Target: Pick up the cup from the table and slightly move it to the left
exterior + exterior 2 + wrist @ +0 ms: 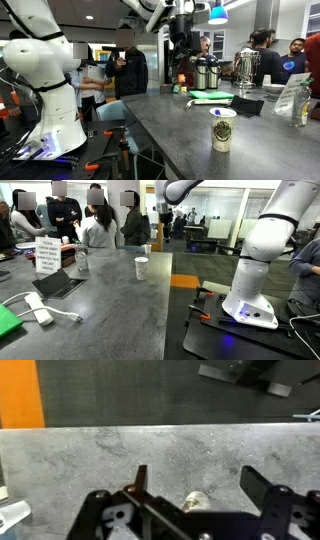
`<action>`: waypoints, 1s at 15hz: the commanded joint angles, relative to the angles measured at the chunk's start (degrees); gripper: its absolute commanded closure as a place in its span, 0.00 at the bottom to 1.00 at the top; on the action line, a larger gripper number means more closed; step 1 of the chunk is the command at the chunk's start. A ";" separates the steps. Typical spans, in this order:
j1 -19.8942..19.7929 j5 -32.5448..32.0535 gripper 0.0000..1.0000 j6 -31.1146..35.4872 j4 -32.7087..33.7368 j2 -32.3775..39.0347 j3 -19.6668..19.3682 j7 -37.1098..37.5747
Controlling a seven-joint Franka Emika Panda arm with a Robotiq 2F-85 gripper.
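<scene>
Now; cup (pixel 222 141) upright on table (pixel 170 135); logo (pixel 223 128) unreadable; fingers (pixel 262 495) spread wide, empty, high above.

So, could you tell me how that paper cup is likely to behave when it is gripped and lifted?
The cup looks like thin paper, so it is probably light and may crumple under a hard squeeze. It stands upright and tapers to a narrower base, so a sideways nudge could tip it.

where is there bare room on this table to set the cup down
Bare table all around the cup, widest along the edge by the robot base. Crowded by the sign and white cable, and by the urns.
</scene>
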 commanded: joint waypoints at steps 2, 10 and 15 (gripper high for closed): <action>0.90 8.31 0.00 2.24 7.52 8.43 -1.83 -2.37; -2.11 25.52 0.00 8.23 16.94 22.71 -0.82 -20.18; -4.53 28.62 0.00 8.65 20.56 27.78 0.08 -24.16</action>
